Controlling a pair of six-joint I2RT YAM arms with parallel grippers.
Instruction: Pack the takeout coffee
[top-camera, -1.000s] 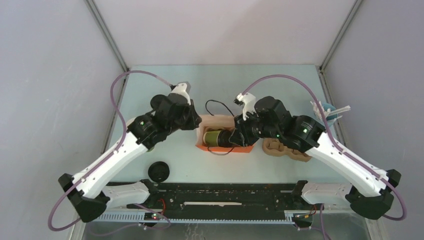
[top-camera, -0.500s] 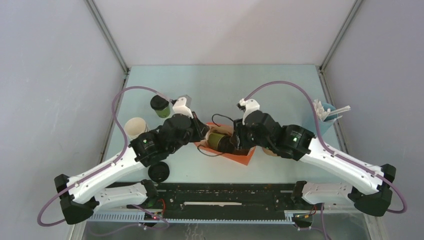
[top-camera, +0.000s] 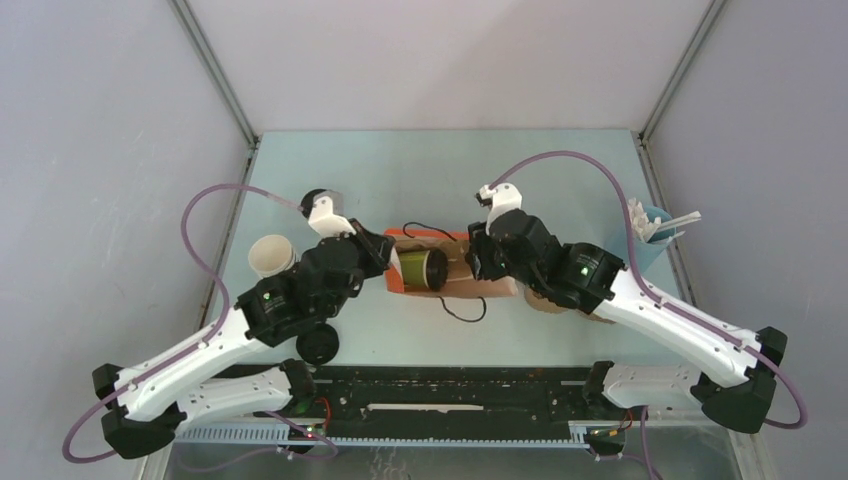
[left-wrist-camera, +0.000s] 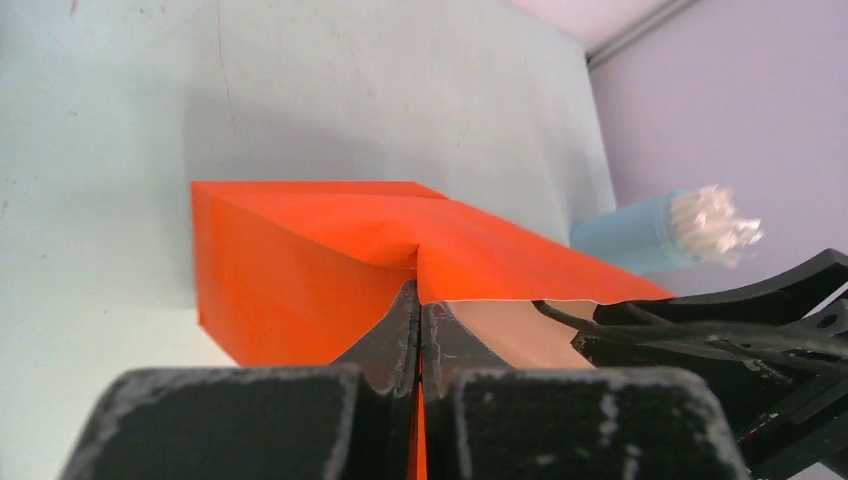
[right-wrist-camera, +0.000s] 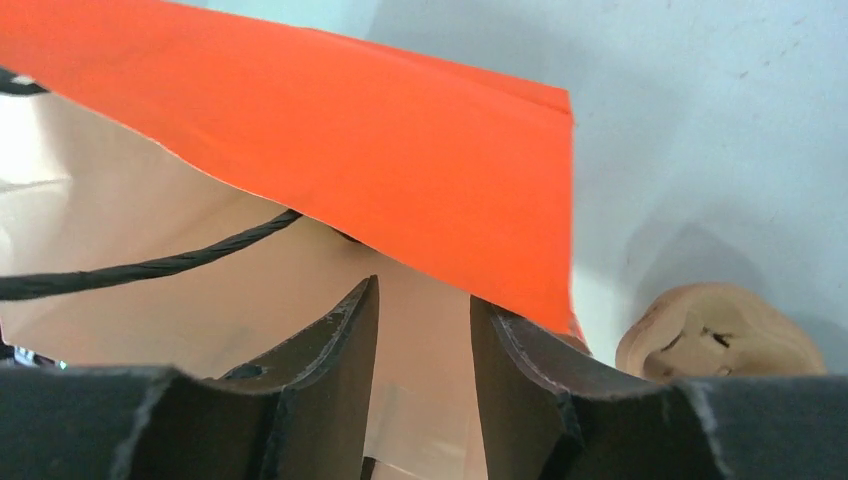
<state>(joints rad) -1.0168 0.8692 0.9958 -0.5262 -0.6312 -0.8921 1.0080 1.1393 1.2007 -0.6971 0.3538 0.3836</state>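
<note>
Far to the left of the orange bag (left-wrist-camera: 300, 250) stands an open paper cup (top-camera: 270, 257), white inside. Nearer the arm bases, a loose black lid (top-camera: 318, 347) lies flat on the table. Behind the left wrist, on the bag's far-left side, a dark-lidded cup (top-camera: 313, 197) peeks out, mostly hidden.

Now to the bag itself. The left gripper (left-wrist-camera: 418, 295) is at its left end, fingers clenched tight on a fold of the orange paper, which puckers where they bite. Inside the bag's mouth lies the takeout coffee (top-camera: 424, 268), an olive-green cup on its side with its black lid pointing to the right, just beside the left gripper. The bag is upright with its tan lining showing, and thin black cord handles (right-wrist-camera: 150, 265) loop out from it.

At the bag's right end is the right gripper (right-wrist-camera: 425, 295), fingers parted and gripping nothing (only tan lining shows in the gap), with the orange rim running just past its right finger. Just right of the bag, partly under the right arm, sits a tan moulded cup carrier (right-wrist-camera: 720, 335). Well to the right, at the table's edge, stands a blue cup of white stirrers (top-camera: 648, 228).
</note>
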